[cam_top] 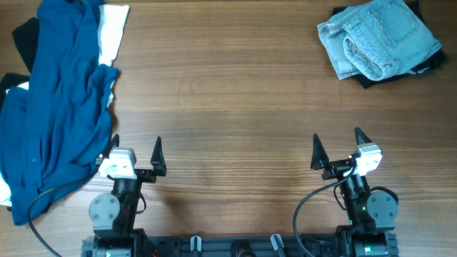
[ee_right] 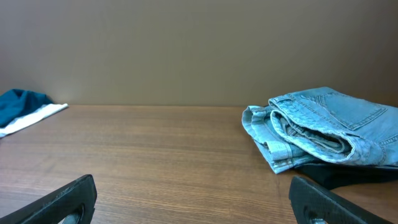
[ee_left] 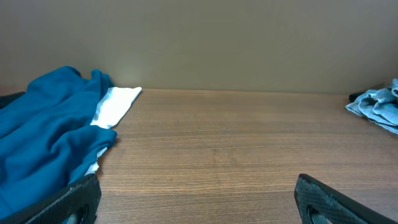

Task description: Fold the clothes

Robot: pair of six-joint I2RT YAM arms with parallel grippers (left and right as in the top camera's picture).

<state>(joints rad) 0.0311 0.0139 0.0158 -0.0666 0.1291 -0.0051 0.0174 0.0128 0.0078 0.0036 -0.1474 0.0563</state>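
Note:
The light-blue denim jeans [cam_top: 378,37] lie folded in a bundle at the far right corner of the table, on top of a black garment [cam_top: 427,66]. They also show in the right wrist view [ee_right: 323,127] and at the right edge of the left wrist view [ee_left: 379,109]. My left gripper [cam_top: 136,151] is open and empty near the front edge, left of centre. My right gripper [cam_top: 338,148] is open and empty near the front edge, well in front of the jeans. Both sets of fingers hover over bare wood.
A dark blue shirt [cam_top: 61,100] sprawls over the left side of the table, over a white cloth [cam_top: 113,28] and black fabric [cam_top: 25,39]. The shirt lies close to my left gripper's left finger [ee_left: 68,199]. The wooden table [cam_top: 228,93] spans the view.

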